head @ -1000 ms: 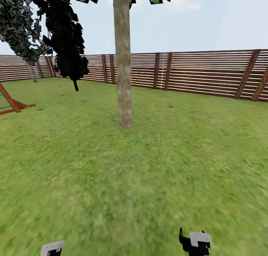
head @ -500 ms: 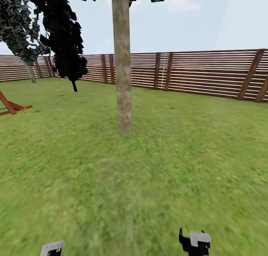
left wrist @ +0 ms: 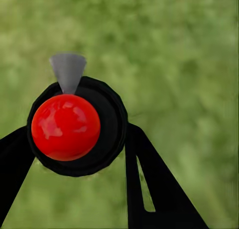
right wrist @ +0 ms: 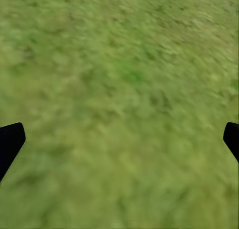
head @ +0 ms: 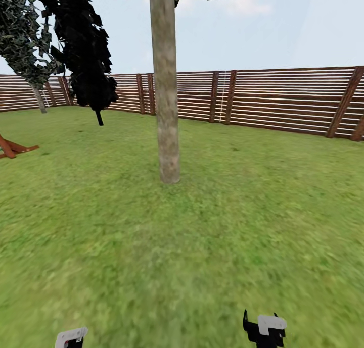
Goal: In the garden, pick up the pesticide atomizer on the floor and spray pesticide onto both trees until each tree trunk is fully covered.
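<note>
- Your left gripper [left wrist: 74, 154] is clamped on the pesticide atomizer [left wrist: 67, 126]; its black fingers [left wrist: 149, 184] press the dark body on both sides, with the red top facing the wrist camera and lawn beneath it.
- Your right gripper [right wrist: 119, 139] holds nothing, its fingertips [right wrist: 10, 139] spread wide apart over blurred grass.
- In the head view both wrists sit low, left [head: 71, 336] and right [head: 265, 328].
- Ahead stands the tree trunk [head: 167, 85], upright on the lawn [head: 227, 227].
- Behind it runs the slatted fence [head: 283, 98]; the black-leaved tree [head: 83, 50] stands far left.
</note>
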Robot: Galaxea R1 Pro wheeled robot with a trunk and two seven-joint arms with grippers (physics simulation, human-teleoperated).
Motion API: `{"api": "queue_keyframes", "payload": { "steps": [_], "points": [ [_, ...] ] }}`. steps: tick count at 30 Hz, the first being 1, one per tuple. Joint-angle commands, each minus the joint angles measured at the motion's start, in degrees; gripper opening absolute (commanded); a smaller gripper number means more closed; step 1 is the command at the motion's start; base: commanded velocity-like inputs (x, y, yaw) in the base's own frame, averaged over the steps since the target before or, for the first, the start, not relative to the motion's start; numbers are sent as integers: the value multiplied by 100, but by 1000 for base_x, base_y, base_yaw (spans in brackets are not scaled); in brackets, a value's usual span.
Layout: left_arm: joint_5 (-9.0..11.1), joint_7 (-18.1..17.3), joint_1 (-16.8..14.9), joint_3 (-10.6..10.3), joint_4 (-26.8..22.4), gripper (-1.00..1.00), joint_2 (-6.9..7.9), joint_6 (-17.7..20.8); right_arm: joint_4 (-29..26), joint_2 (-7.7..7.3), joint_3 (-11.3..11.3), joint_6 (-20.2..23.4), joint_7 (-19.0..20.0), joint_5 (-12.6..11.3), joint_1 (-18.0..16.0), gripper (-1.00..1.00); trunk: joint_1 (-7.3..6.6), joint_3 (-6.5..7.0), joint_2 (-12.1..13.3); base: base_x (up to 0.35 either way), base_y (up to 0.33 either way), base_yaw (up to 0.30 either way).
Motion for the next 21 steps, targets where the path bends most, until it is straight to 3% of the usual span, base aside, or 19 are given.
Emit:
{"api": "queue_keyframes", "payload": {
  "steps": [1,21],
  "points": [
    [-55,-21,-3,52,5,-100,2,-19,5,4,-46,-13,-20,61,-4,100,3,-5,-2,338,0,0],
    [-61,-22,-3,42,5,-100,3,-19,5,-3,-46,-16,-19,61,-4,100,3,-5,-2,338,0,0]
  ]
}}
